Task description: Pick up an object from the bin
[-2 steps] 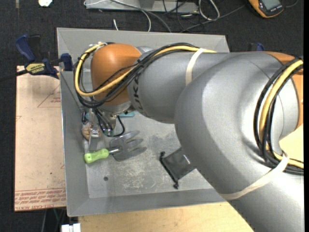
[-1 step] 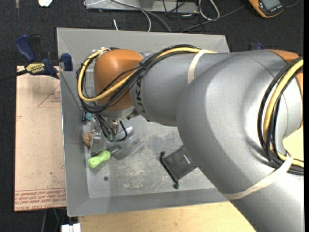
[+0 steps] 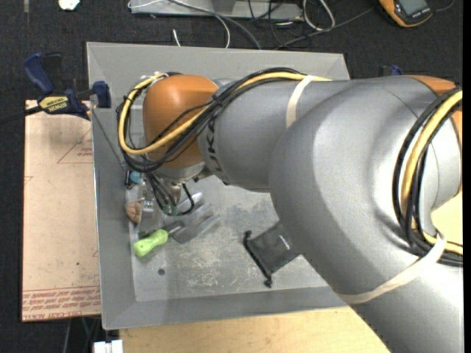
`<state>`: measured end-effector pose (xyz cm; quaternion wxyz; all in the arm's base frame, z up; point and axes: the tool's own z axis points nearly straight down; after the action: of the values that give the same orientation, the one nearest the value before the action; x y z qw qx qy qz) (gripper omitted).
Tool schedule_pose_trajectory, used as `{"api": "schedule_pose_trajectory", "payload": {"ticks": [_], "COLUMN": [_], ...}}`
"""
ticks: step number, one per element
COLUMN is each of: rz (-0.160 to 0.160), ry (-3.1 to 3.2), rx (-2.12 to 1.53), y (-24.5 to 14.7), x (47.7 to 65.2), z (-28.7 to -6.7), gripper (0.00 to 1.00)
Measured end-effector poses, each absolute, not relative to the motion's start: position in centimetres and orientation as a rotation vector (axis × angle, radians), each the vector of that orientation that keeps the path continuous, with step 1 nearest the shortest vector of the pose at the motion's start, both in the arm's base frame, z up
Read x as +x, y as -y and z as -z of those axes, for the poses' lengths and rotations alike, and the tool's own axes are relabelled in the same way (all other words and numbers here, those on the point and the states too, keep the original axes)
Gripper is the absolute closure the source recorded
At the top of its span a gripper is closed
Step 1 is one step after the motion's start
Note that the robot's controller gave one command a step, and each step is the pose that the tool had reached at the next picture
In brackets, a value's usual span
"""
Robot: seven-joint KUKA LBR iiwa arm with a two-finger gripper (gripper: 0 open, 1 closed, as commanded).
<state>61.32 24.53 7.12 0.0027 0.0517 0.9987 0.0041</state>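
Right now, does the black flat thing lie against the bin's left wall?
No, the black flat thing lies low in the middle of the bin floor, right of the green-handled tool.

The arm consists of thick, rounded grey housings. Left of centre in the frame, the wrist carries a glossy orange cover. Yellow and black cables loop around this cover and run along the housing under a pale band. Dark lettering marks the grey shell beside the cover. The gripper is bare metal.
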Motion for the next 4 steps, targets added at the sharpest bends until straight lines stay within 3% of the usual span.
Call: {"api": "schedule_pose_trajectory", "payload": {"ticks": [2, 4], "rz": [-0.013, -0.015], "ry": [-3.134, -3.132], "rx": [0.165, 0.165], "y": [-24.5, -24.5], "x": [61.2, 61.3], "z": [-11.3, -19.2], "gripper": [1.00, 1.00]}}
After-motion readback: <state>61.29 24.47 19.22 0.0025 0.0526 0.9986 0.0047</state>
